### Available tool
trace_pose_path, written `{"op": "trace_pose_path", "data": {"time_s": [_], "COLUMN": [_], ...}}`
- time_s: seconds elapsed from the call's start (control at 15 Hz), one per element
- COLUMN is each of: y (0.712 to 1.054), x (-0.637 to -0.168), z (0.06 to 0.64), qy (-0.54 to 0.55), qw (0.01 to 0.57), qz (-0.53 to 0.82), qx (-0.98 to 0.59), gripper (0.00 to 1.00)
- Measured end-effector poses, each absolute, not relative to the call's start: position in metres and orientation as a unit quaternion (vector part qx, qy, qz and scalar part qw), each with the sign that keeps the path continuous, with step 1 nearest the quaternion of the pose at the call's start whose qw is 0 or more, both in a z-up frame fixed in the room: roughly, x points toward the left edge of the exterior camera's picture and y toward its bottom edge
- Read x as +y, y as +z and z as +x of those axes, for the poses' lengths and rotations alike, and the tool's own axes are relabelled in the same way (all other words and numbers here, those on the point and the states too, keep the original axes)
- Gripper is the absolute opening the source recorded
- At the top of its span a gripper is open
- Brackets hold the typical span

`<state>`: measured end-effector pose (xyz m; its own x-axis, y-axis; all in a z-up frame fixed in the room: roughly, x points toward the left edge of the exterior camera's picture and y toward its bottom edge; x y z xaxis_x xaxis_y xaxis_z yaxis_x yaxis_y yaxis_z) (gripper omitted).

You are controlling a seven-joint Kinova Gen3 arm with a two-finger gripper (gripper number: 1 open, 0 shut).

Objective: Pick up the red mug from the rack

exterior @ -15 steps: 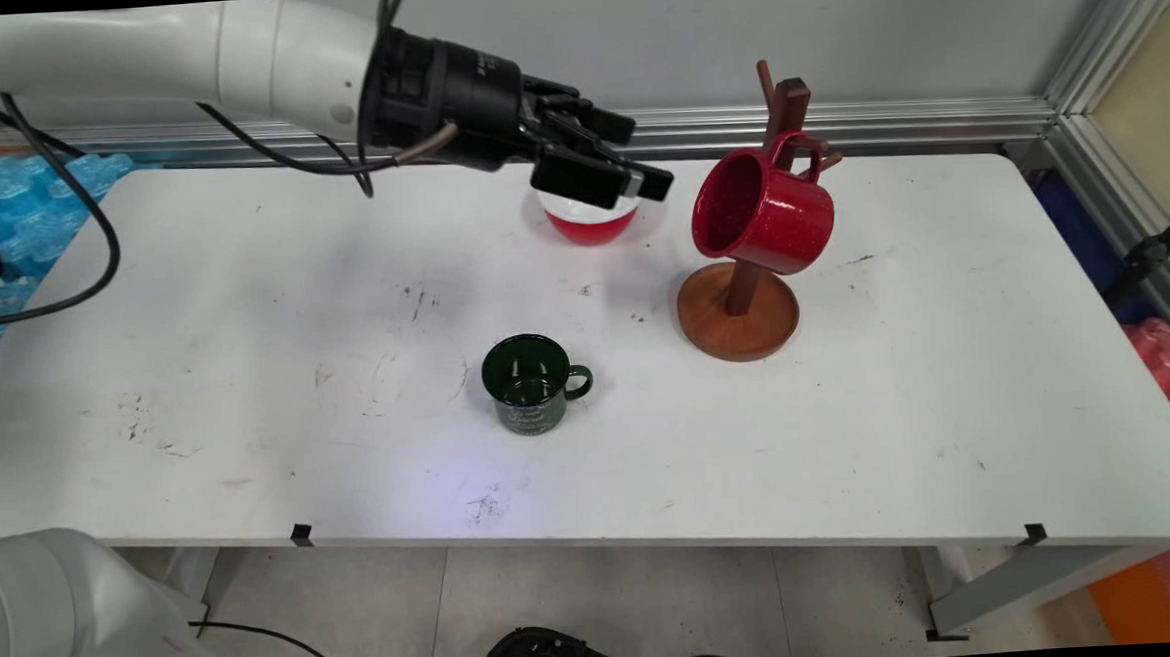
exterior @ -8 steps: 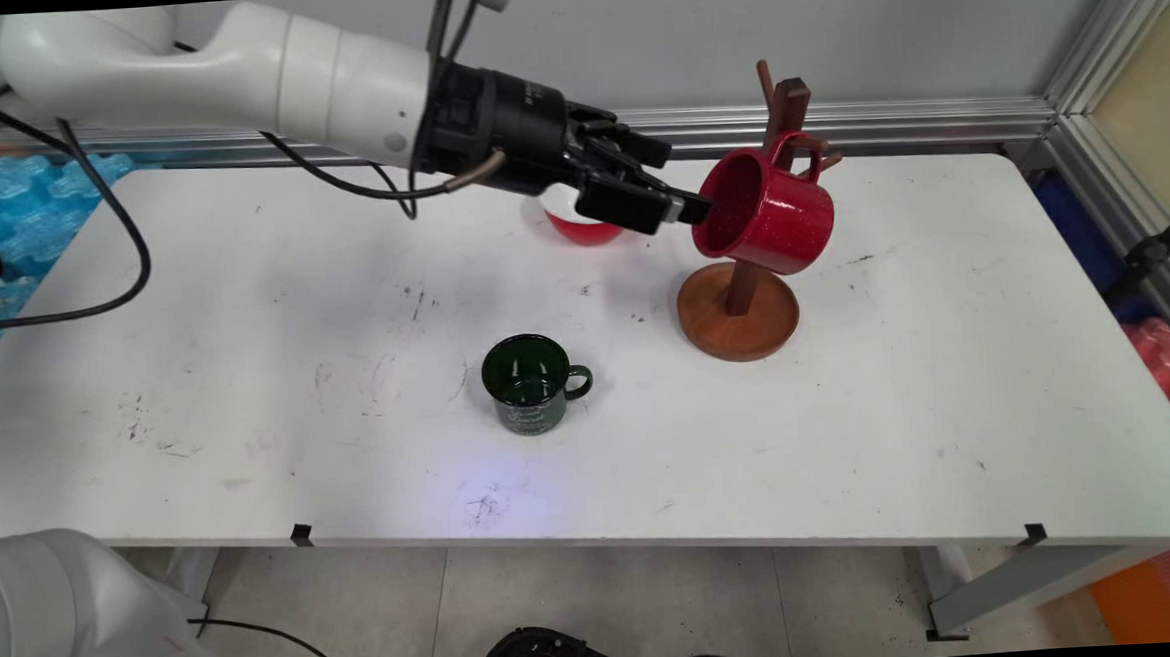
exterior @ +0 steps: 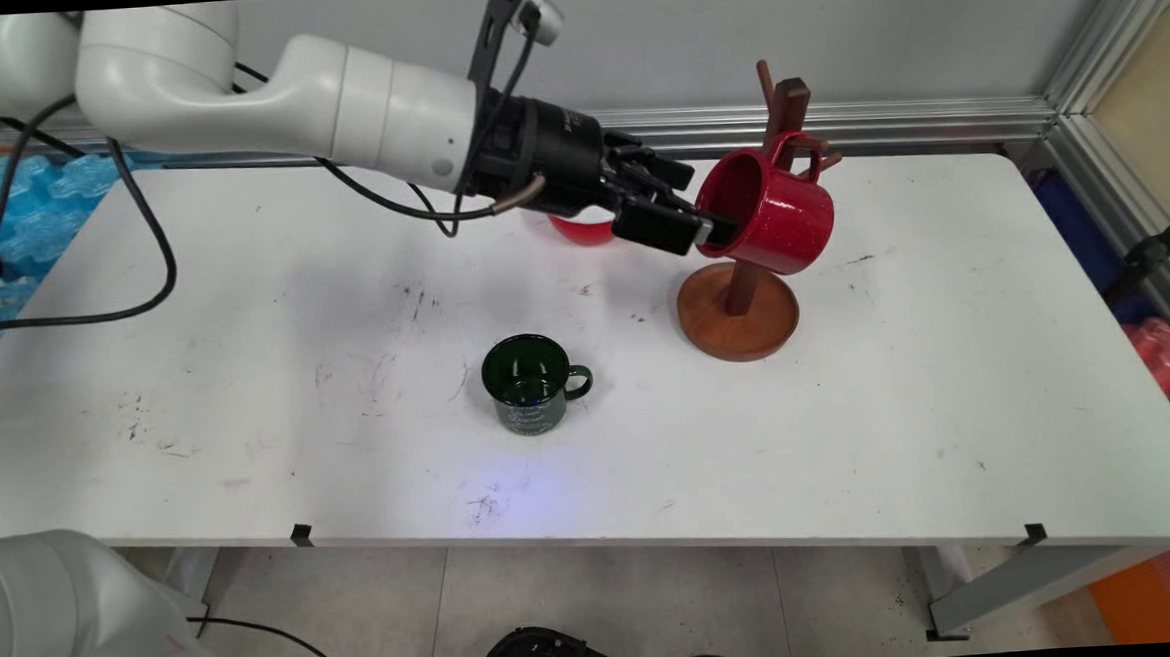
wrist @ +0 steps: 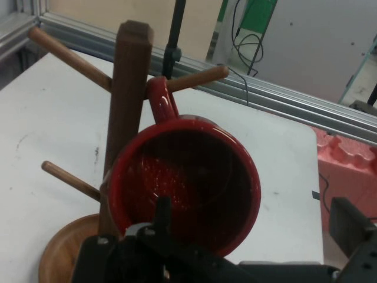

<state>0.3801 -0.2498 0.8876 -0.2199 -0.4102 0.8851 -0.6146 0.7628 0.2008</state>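
A red speckled mug [exterior: 780, 223] hangs by its handle from a peg of a wooden mug tree [exterior: 740, 320], its mouth tilted toward the arm. My gripper [exterior: 706, 228] is open at the mug's mouth, reaching in from the left. In the hand view the red mug [wrist: 188, 177] fills the centre in front of the mug tree's post [wrist: 129, 88]. One finger [wrist: 160, 213] rises in front of the mug's inside. The other finger [wrist: 350, 223] stands outside the mug's right wall. My gripper [wrist: 254, 215] holds nothing.
A dark green mug [exterior: 533, 381] stands upright on the white table [exterior: 249, 406], nearer the front. A red bowl [exterior: 583, 231] sits behind the gripper, partly hidden. Blue packaging [exterior: 28, 207] lies off the table's left end, pink foam [wrist: 347, 171] off the other end.
The gripper has moved right and slightly down, from above the red bowl to the mouth of the red mug. The mugs and tree have not moved.
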Motion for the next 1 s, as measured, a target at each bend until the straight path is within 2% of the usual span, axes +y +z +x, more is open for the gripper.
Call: {"op": "trace_pose_path", "data": {"time_s": [0.87, 0.93, 1.0], "y": [0.875, 0.875, 0.875], "x": [-0.269, -0.270, -0.271], "z": [0.350, 0.349, 0.348], "qy": [0.095, 0.096, 0.096], "qw": [0.537, 0.538, 0.538], "qz": [0.330, 0.329, 0.329], "qx": [-0.770, -0.770, -0.770], "gripper": [1.00, 0.00, 0.00]}}
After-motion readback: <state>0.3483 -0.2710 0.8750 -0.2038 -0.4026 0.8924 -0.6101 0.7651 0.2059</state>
